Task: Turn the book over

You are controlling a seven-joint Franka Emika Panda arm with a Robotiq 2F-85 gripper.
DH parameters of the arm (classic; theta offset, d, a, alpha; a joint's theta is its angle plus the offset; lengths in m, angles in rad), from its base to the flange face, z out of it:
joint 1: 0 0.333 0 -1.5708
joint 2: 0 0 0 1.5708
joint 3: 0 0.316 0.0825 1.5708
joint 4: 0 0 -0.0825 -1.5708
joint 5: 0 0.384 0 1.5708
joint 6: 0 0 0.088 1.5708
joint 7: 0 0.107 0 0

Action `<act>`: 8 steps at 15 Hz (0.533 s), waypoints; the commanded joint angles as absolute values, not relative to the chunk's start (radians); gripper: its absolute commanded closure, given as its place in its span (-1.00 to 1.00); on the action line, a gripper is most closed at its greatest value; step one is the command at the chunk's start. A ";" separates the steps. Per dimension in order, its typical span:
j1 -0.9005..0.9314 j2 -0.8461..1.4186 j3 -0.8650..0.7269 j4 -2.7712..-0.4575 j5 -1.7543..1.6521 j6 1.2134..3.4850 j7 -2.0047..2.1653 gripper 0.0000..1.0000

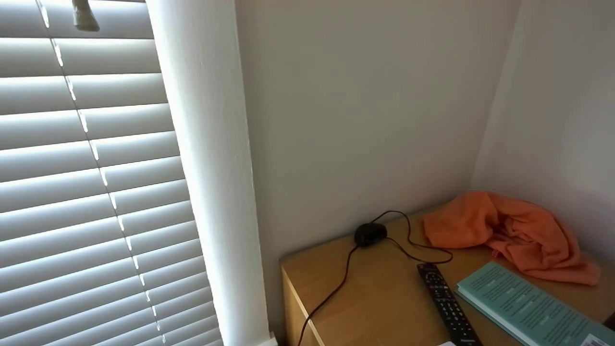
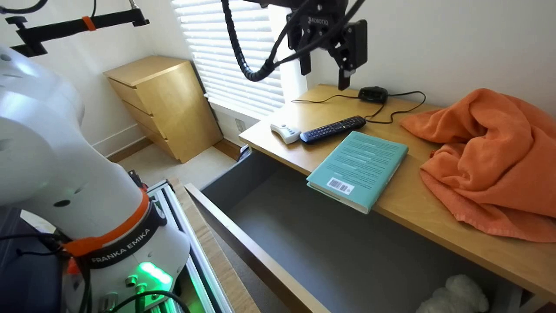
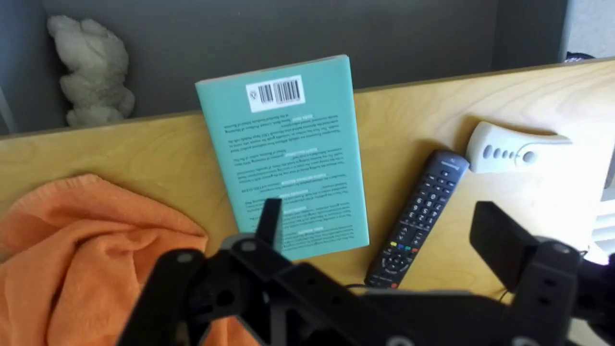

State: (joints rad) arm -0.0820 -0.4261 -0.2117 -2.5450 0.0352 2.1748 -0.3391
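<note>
1. Evidently, the book (image 2: 358,167) is laid back cover up on the wooden dresser top (image 2: 406,191), with its barcode end jutting out over the pulled-out drawer (image 2: 304,230).

2. The gripper (image 2: 325,77) is held well above that top, apart from everything on it, and its fingers (image 3: 499,245) are spread wide with nothing pinched.

3. From the fingers, the book is judged to lie lower, toward the drawer, and over toward the drawer's end where a white plush toy (image 3: 96,72) is seen. In the wrist view, the black remote (image 3: 418,216) is framed between the fingers instead.

4. The book's long axis is set nearly square to the drawer-side edge of the top; the line between the fingers is aligned roughly along the drawer, thus across the book's width. For the turn, the overhanging end may well need to be reached, by a shift drawerward and down.

5. In the wrist view, a book corner away from the drawer is covered by a finger. In an exterior view, the book (image 1: 533,307) is cut off by the frame, and no gripper is shown. The downward cover is hidden; the fine print cannot be read.
</note>
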 commanded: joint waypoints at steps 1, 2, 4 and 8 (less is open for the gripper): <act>-0.083 -0.359 -0.298 -2.562 0.116 2.123 -0.462 -1.00; -0.086 -0.344 -0.320 -2.571 0.140 2.109 -0.503 -1.00; -0.103 -0.300 -0.366 -2.584 0.187 2.081 -0.574 -1.00; -0.156 -0.215 -0.426 -2.587 0.234 2.075 -0.721 -1.00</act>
State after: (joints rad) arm -0.1196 -0.2701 -0.3928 -2.5927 0.1858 2.0923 -0.6158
